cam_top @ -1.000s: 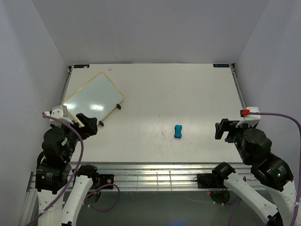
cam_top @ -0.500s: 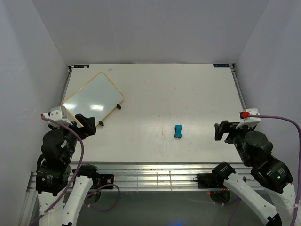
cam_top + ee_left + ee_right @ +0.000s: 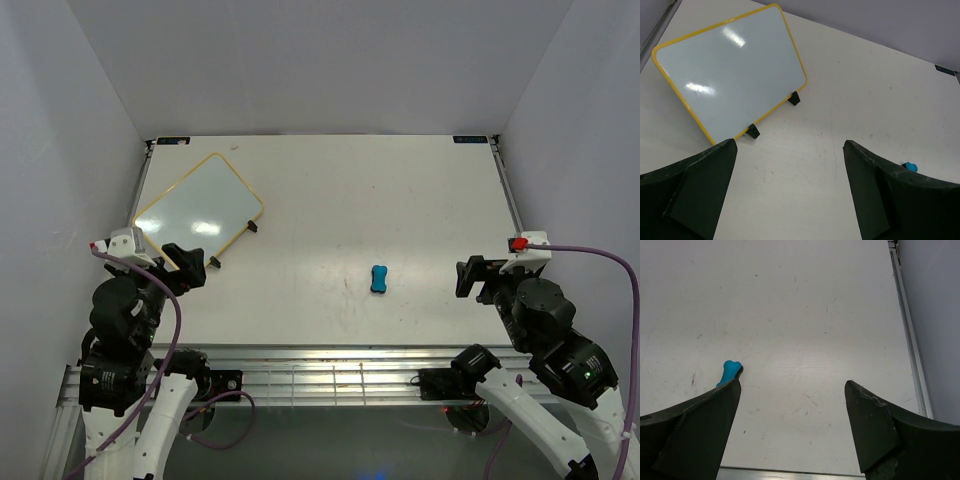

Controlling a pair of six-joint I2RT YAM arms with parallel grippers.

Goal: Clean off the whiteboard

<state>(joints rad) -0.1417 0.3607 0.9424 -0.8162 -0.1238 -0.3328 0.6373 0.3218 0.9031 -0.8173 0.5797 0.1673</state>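
Yellow-rimmed white rectangular whiteboard [image 3: 730, 75] looks clean, far left on the white tabletop [image 3: 400, 190] (small blue eraser [image 3: 379, 279] sits mid-table), left gripper [image 3: 790, 150] and right gripper [image 3: 792, 385] both spread wide, holding nothing.

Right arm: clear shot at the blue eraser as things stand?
Likely yes. The eraser lies alone on the table, to the left of the right pincer, with nothing between them. That pincer is open and empty.
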